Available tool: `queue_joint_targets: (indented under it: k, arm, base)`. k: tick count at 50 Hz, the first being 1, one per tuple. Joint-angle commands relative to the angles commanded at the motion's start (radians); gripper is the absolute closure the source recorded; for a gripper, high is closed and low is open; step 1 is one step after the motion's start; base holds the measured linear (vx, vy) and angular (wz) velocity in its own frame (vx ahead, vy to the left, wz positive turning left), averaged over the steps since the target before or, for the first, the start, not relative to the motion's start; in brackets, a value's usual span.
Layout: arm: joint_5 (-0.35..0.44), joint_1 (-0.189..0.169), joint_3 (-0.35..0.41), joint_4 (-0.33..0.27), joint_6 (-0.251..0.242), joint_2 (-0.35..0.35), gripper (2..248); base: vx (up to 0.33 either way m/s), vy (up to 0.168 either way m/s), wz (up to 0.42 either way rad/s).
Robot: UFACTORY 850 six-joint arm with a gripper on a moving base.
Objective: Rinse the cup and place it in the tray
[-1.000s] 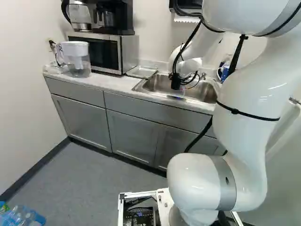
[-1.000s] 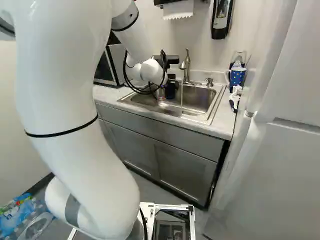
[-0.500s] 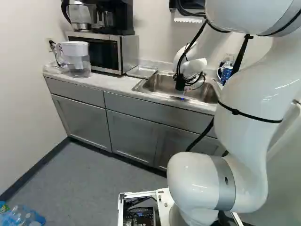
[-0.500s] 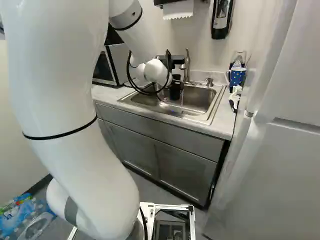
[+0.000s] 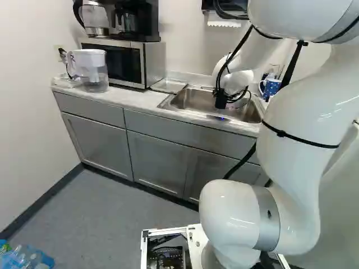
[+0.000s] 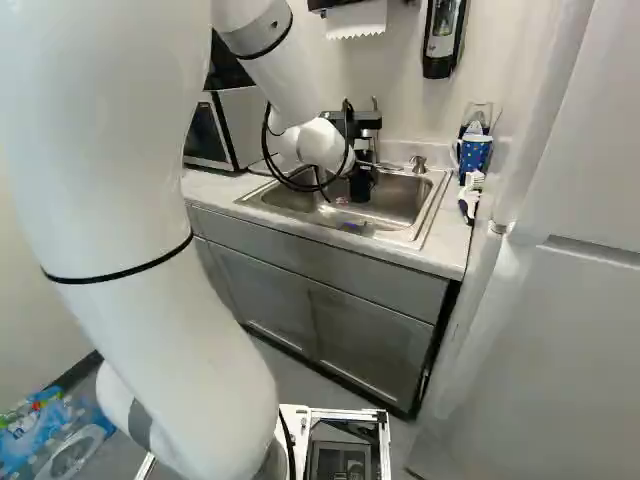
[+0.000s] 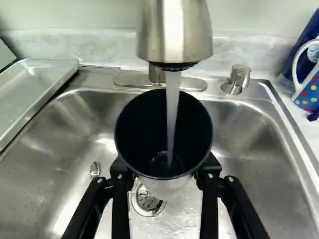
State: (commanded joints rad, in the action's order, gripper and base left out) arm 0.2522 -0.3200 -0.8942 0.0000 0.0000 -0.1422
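Evidently, the tool [image 6: 361,178], parted cup-wide, grips the cup [image 7: 148,133].

No writing, number or sign can be read: the pale label [image 6: 440,44] on the wall dispenser [image 6: 439,68] and the coloured wrapper [image 6: 24,430] around the bottles [image 6: 68,452] are illegible.

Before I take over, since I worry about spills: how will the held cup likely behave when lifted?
The cup is likely stiff: its rim looks round, gripped by the end effector. It may feel heavier and slosh, since water pours into its open top.
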Motion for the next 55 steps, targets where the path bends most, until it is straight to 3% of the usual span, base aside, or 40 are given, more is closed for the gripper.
queue_joint_targets:
  k: [8, 55]
  arm:
    - [0.0, -0.013, -0.007, 0.0, 0.0, -0.006, 124]
    - [0.0, -0.013, -0.007, 0.0, 0.0, -0.006, 124]
  base:
    - [0.0, 0.0, 0.0]
    - [0.0, 0.0, 0.0]
